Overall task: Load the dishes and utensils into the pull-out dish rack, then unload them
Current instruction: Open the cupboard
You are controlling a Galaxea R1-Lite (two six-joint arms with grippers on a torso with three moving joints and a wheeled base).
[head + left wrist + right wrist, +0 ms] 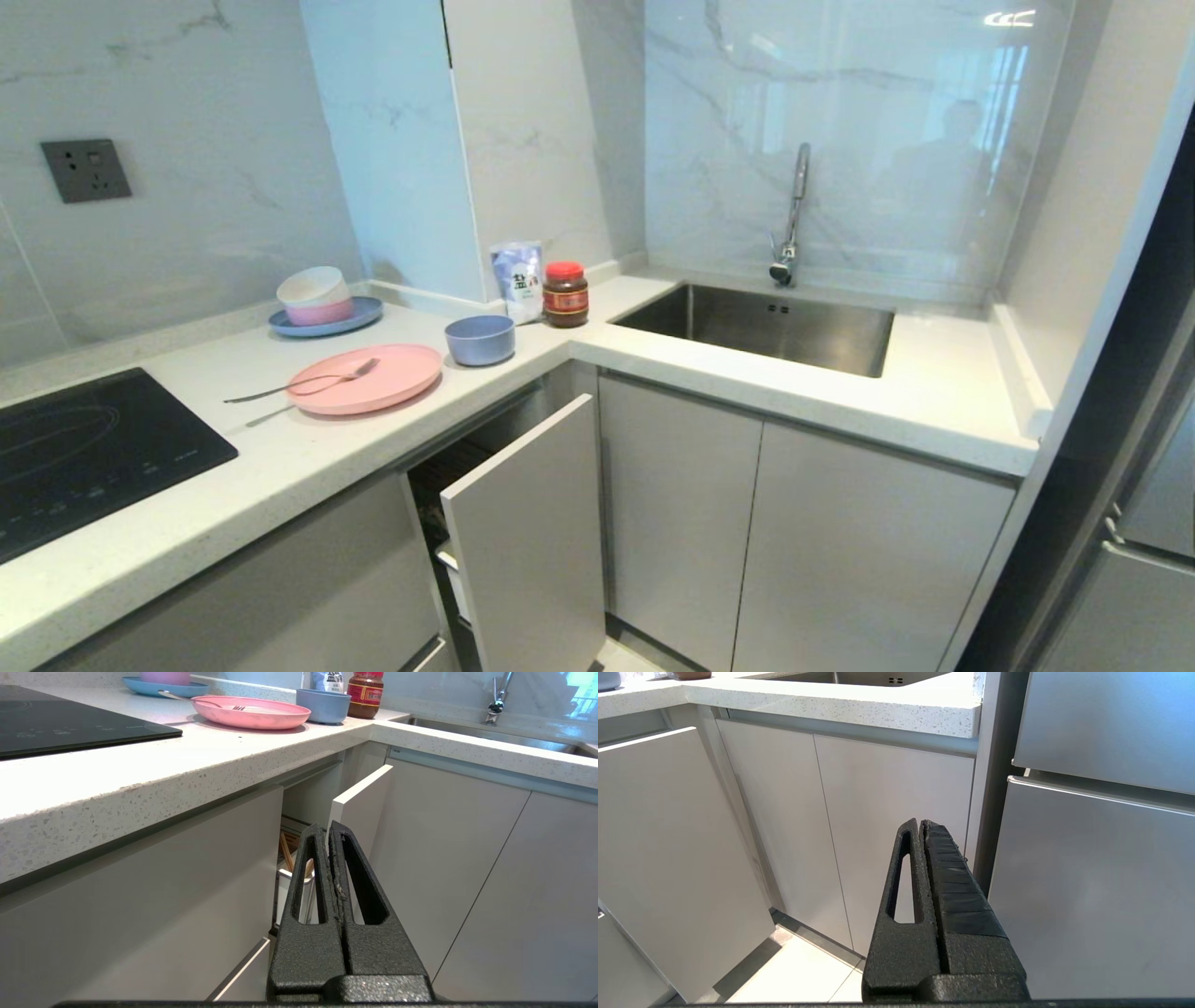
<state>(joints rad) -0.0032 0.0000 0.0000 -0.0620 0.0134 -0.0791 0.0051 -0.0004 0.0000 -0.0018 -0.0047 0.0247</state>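
Loading is not yet begun: both hands, left hand (327,828) and right hand (922,826), are pressed together and hold nothing. The rack (299,877) stands partly pulled out just ahead of the left hand; the plate (252,711), fork (201,701) and bowl (323,705) lie above it on the table (140,779). Next, I think, the rack must come out fully.

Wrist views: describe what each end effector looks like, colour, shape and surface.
The left end effector has two long matte black fingers with a grainy texture, tapering to the tips, each with a long slot cut through it. The right end effector is the same black, grainy build; one finger shows a slot, the other a ribbed black pad.
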